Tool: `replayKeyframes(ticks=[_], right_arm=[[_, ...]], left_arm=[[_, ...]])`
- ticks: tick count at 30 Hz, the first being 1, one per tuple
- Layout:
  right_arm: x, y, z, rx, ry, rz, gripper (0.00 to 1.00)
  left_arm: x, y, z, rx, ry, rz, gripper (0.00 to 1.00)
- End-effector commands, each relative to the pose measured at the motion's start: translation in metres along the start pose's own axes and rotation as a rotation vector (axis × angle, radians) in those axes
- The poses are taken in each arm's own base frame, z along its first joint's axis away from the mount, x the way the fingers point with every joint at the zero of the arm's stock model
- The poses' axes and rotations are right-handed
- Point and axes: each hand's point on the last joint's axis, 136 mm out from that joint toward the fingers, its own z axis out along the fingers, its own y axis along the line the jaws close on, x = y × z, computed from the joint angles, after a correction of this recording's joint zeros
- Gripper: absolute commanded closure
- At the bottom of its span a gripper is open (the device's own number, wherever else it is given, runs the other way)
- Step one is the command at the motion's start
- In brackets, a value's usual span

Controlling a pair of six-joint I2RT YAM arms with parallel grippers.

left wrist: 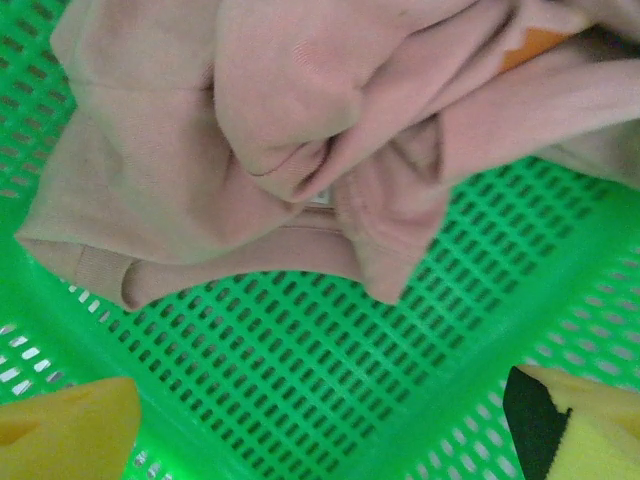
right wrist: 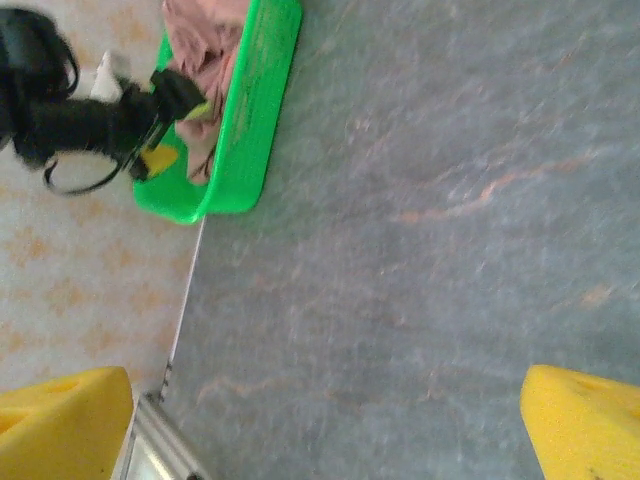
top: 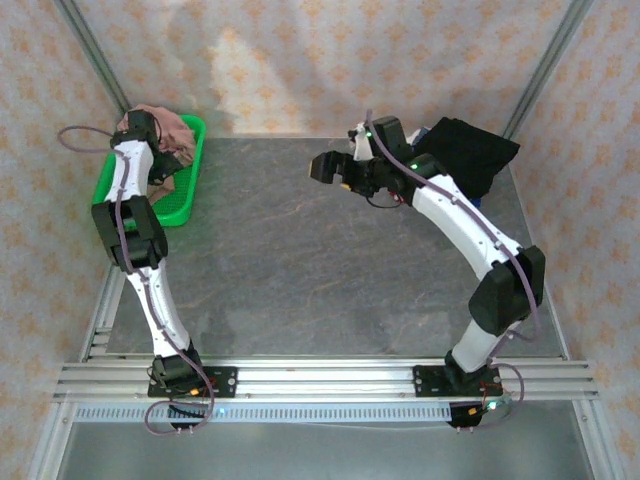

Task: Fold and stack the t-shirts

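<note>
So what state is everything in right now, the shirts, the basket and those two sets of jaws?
pink t-shirt: crumpled, unfolded, inside the green basket.
black t-shirt: loose heap, far right of the table.
green basket: upright, far left, holding the pink t-shirt.
left gripper: jaws open, empty, over the green basket.
right gripper: jaws open, empty, above the table.

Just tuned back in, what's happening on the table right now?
The left end effector hangs open over the green basket, just short of the crumpled pink shirt lying inside it; nothing is gripped yet. The right end effector is open too, held above the bare grey table, with the black shirt heaped at the far right corner. No shirt looks folded or stacked.
</note>
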Motion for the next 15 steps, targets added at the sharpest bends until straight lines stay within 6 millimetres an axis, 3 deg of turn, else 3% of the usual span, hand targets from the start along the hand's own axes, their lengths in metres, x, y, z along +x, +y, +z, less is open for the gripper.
replayKeyframes(ticks=[1, 15], right_arm=[[0.012, 0.009, -0.013, -0.022, 0.052, 0.031, 0.01], [0.012, 0.026, -0.04, -0.047, 0.033, 0.012, 0.01]], left_arm=[[-0.02, 0.019, -0.007, -0.121, -0.084, -0.039, 0.07], [-0.031, -0.003, 0.058, -0.126, -0.103, -0.026, 0.08]])
